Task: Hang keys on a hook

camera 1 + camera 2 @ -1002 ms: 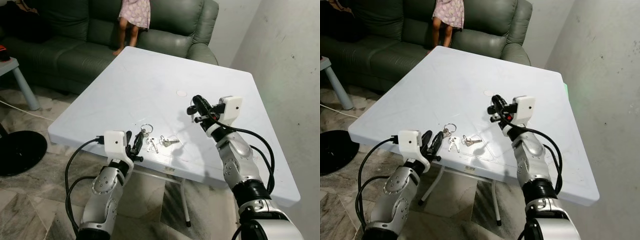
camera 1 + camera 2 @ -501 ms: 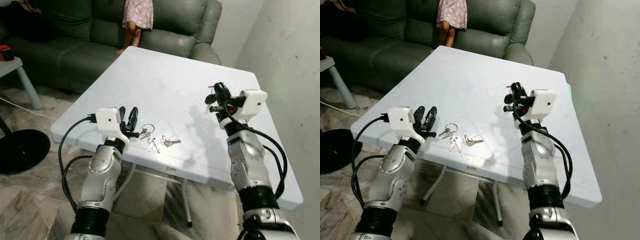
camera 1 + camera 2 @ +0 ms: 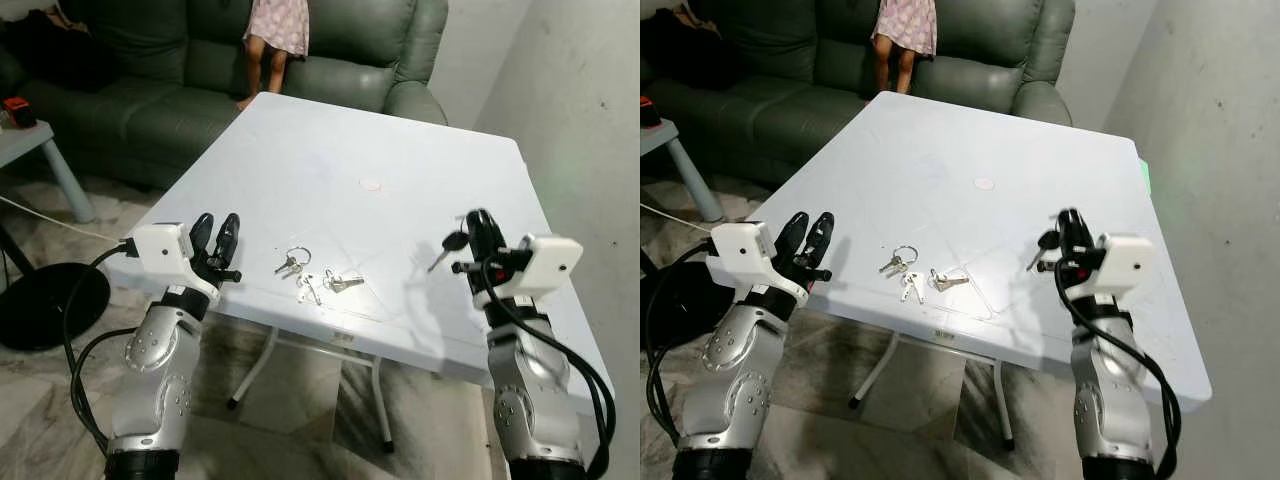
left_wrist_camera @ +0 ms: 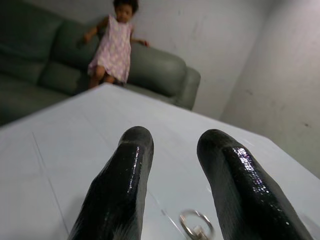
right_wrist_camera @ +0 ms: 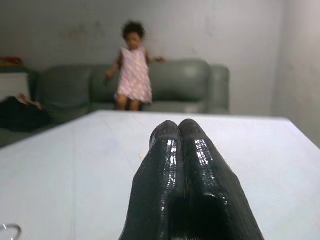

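Overhead, the keys (image 3: pixel 310 275) are lying near the white table (image 3: pixel 330 170) front edge, between the spread left gripper (image 3: pixel 216 232) and pressed-together right gripper (image 3: pixel 475 225) — all but a black-headed one, held in the right gripper. Through the wrist cameras, a person (image 5: pixel 131 75) (pink dress) is standing at the green sofa (image 4: pixel 160 67) — beyond the table.

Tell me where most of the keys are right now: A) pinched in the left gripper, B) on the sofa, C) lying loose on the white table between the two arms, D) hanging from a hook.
C: most of the keys lie flat on the white table near its front edge, with the open left gripper off to their side and not touching them.
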Robot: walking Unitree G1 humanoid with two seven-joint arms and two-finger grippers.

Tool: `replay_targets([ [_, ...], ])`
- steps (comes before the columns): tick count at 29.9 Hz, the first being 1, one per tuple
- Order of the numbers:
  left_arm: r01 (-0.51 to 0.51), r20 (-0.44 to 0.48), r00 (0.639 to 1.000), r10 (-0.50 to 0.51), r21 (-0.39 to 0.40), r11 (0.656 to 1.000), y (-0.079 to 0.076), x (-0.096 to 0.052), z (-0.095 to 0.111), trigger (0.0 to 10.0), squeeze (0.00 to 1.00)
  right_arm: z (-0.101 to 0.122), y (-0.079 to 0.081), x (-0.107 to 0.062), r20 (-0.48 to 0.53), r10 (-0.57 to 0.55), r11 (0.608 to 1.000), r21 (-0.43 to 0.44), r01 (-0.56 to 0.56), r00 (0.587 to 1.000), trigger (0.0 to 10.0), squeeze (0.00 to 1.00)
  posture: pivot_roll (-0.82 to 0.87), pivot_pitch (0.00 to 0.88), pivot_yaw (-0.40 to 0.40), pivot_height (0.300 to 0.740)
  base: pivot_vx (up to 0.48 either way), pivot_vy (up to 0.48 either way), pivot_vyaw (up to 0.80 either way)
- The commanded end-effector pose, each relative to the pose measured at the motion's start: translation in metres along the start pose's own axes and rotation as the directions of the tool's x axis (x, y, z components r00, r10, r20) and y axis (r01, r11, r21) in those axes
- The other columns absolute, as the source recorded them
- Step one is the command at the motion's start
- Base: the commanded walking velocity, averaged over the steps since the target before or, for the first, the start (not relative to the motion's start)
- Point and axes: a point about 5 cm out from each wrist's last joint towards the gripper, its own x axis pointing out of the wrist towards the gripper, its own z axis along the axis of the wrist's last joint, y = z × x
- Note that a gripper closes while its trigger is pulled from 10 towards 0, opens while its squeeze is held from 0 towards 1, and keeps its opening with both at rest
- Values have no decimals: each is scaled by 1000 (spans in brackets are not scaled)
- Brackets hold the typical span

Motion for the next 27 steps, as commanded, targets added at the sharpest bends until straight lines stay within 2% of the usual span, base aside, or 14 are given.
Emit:
replay_targets([
  [1,2,-9,1000,-2,-18,1000,-3,-1,1,10000,0,4,3,0,-10,-8,1000,-12,8,1000,10000,0,130,0,-64,736,0,0,0],
  [4,3,-13,1000,-3,-35,999,-4,0,3,10000,0,5,5,-3,-21,-26,1000,-8,26,999,10000,0,126,0,-62,736,0,0,-481],
  [7,1,-28,1000,-2,-18,1000,-2,4,4,10000,0,6,10,-2,-36,-2,999,-35,1,999,10000,0,120,0,-59,736,0,0,-692],
  [12,17,-39,999,-17,9,1000,0,20,9,10000,0,7,10,2,-69,5,998,-69,-10,998,10000,0,107,0,-49,736,0,0,-756],
  [27,12,-51,999,-11,12,1000,0,26,4,10000,0,4,18,4,-100,28,995,-92,-38,995,10000,0,117,0,-57,736,0,0,-722],
])
